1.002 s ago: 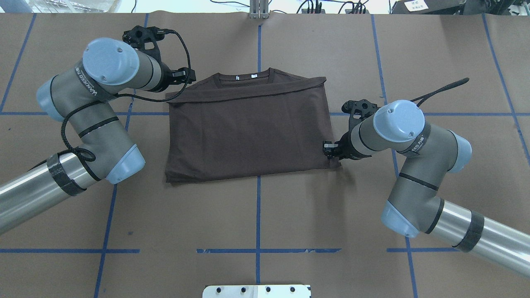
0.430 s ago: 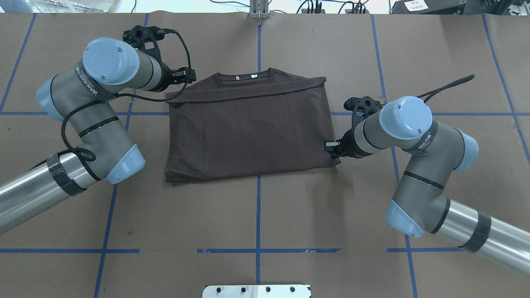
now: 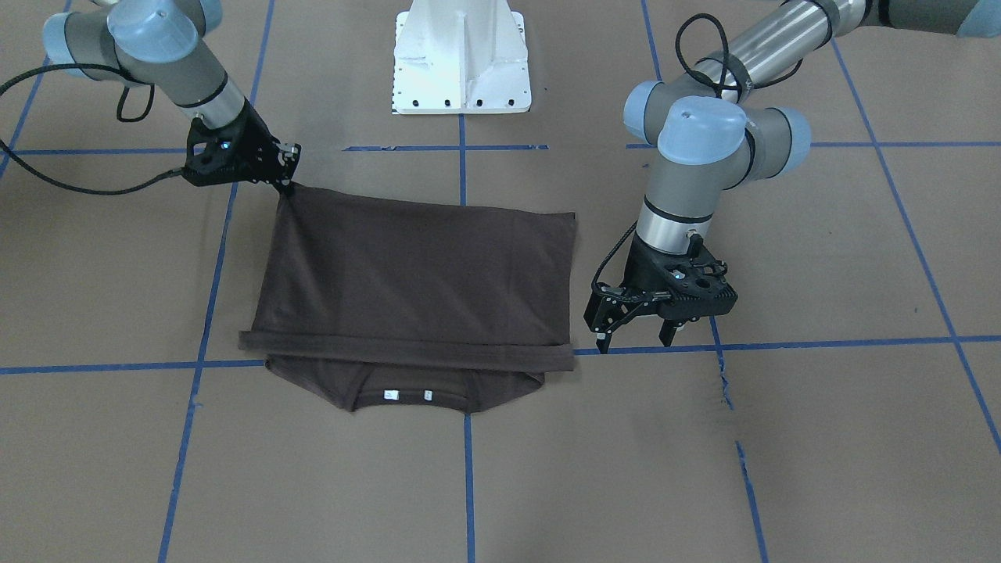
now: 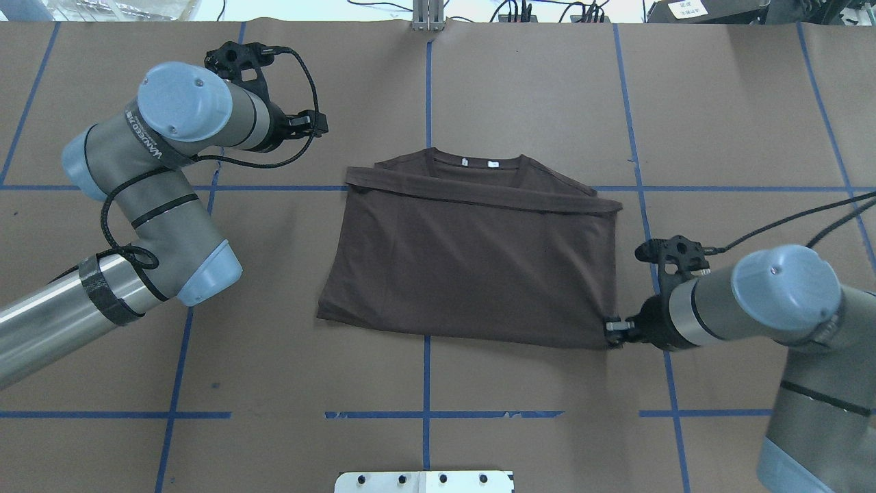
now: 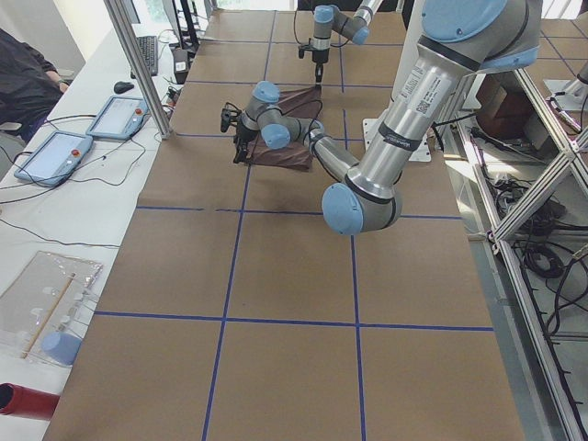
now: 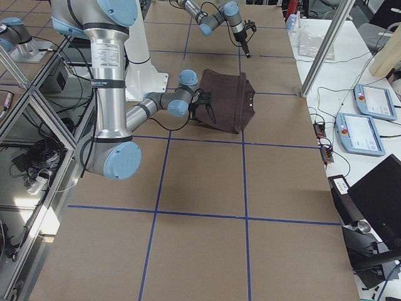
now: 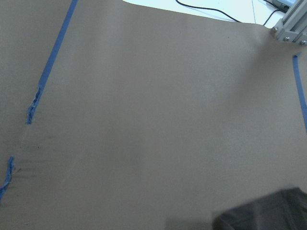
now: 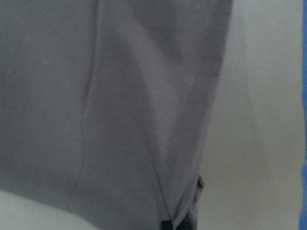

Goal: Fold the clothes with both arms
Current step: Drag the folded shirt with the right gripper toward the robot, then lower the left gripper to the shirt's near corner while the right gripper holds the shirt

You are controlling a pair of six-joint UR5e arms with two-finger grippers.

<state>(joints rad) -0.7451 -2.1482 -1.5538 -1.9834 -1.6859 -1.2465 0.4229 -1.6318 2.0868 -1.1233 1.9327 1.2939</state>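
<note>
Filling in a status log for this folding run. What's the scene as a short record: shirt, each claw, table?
shirt: dark brown T-shirt, partly folded, lying flat, collar on the side away from the robot
left claw: open, clear of the shirt
right claw: shut on the shirt's near corner
table: brown paper, blue tape grid

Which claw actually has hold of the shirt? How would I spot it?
On the brown table, find the dark shirt lying in the middle. At its hem corner on the robot's right side, the black right gripper is pinched shut on the cloth. The left gripper hangs open, clear of the shirt.
</note>
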